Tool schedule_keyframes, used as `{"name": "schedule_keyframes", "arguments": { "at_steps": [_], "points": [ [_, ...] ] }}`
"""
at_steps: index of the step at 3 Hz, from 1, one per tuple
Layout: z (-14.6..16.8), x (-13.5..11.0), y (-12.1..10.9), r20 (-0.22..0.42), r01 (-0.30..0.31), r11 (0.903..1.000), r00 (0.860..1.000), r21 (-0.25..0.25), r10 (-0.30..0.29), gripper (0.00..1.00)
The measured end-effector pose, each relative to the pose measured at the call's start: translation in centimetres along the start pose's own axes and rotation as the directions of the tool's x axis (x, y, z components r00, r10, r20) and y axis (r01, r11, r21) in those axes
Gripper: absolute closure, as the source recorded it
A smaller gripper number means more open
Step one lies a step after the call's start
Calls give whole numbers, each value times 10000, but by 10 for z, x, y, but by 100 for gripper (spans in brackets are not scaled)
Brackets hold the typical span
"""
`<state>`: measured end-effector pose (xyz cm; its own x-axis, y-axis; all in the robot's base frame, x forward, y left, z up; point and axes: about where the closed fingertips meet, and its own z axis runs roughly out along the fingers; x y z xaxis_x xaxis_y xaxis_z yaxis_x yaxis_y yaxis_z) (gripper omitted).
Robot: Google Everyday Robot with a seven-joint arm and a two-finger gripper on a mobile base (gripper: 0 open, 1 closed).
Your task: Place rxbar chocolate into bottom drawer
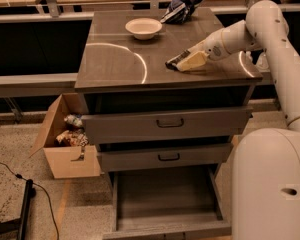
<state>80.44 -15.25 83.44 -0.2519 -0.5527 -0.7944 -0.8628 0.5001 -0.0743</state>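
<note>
The rxbar chocolate [174, 60], a small dark bar with pale marks, sits between the cream fingers of my gripper [186, 62] just above the right part of the cabinet top [115, 59]. The gripper is shut on it, with the arm reaching in from the right. The bottom drawer [165, 196] is pulled open at floor level below, and its grey inside shows nothing in it. The two shallower drawers [167, 124] above it are pushed in, the upper one standing slightly out.
A white bowl [143, 28] and a blue-and-white snack bag [180, 8] stand at the back of the top. An open cardboard box [65, 146] with items stands left of the cabinet. A black cable [25, 204] lies on the floor. My white base [272, 184] fills the lower right.
</note>
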Motion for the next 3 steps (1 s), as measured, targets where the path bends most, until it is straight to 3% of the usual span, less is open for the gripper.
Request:
{"name": "schedule_keyframes", "arguments": {
  "at_steps": [2,3],
  "points": [
    [-1,-1,0,-1,3,10000,10000,0,-3,100],
    [-39,-3,17,-300,1016,9948,9943,-95,-1019,100]
  ]
}}
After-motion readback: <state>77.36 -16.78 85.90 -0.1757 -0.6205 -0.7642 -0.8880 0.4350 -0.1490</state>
